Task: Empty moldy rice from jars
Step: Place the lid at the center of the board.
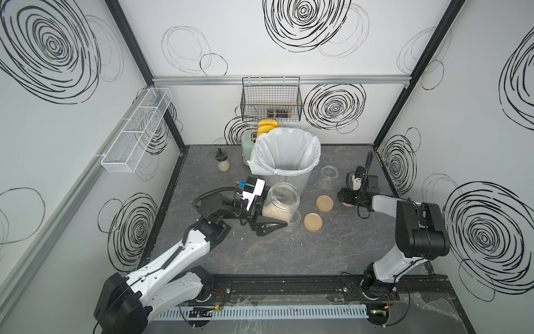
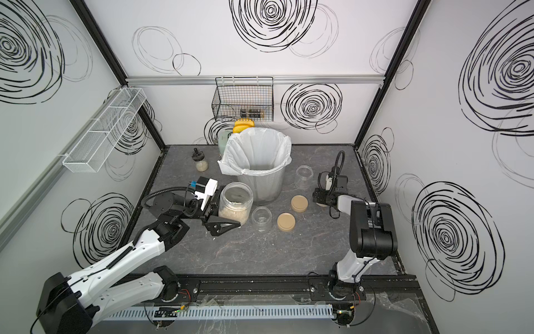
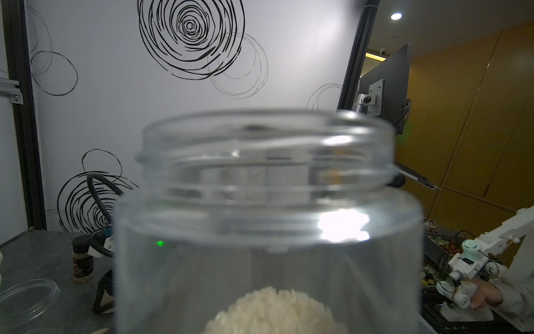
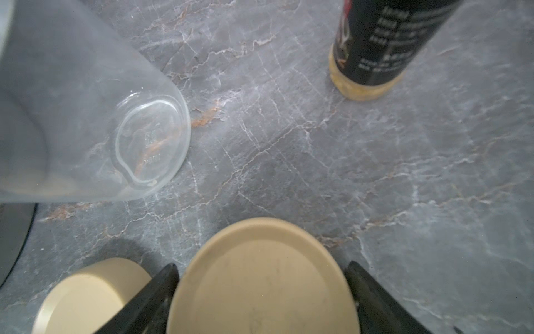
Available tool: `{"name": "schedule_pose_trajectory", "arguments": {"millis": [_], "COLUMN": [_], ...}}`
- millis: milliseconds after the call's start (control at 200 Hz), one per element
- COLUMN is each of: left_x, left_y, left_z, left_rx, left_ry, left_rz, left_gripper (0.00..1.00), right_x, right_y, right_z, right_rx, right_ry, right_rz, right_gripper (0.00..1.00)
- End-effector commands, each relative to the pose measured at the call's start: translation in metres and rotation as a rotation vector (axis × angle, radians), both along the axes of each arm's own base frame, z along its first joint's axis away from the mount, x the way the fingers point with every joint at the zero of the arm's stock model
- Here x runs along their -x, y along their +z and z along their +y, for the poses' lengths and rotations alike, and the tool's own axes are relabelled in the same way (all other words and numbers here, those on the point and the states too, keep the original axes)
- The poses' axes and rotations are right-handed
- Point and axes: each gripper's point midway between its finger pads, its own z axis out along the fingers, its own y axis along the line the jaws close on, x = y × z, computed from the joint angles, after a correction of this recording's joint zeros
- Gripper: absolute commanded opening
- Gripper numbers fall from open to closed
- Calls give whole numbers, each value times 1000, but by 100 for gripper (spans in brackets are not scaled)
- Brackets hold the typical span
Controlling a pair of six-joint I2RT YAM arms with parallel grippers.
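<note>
My left gripper (image 1: 274, 211) is shut on a clear lidless jar (image 1: 284, 196), held upright in front of the mesh bin (image 1: 302, 185). Moldy rice (image 2: 234, 214) lies as a pale heap in its lower part, and the jar (image 3: 265, 185) and its rice (image 3: 274, 309) take up the lower middle of the left wrist view. Two empty jars stand on the table, one (image 1: 328, 176) right of the bin and one (image 2: 261, 218) beside the held jar. My right gripper (image 4: 261, 264) is shut on a tan lid (image 4: 260, 289), fingers against its rim, low over the table.
Two more tan lids (image 1: 324, 203) (image 1: 313, 222) lie between the arms. A dark-labelled spice shaker (image 4: 372, 49) stands by the right gripper. A black-stoppered bottle (image 1: 223, 162) stands at the back left. A wire basket (image 1: 271, 99) hangs on the back wall and a white mesh shelf (image 1: 135, 133) on the left wall.
</note>
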Motion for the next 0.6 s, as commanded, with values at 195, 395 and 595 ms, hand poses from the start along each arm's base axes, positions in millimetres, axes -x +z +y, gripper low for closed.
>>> {"name": "schedule_pose_trajectory", "arguments": {"millis": [195, 395, 595], "left_x": [-2, -5, -18], "left_y": [23, 23, 26], "left_z": [8, 10, 15], "left_rx": [67, 63, 61], "left_ry": [40, 50, 94], "left_rz": [-99, -98, -103], "left_gripper": [59, 60, 60], "right_x": [-8, -7, -11], "right_y": [9, 7, 60], "right_z": [10, 12, 14], "right_rx": [-47, -62, -64], "right_ry": [25, 32, 48], "right_rz": [-4, 13, -89], "right_gripper": [91, 96, 98]}}
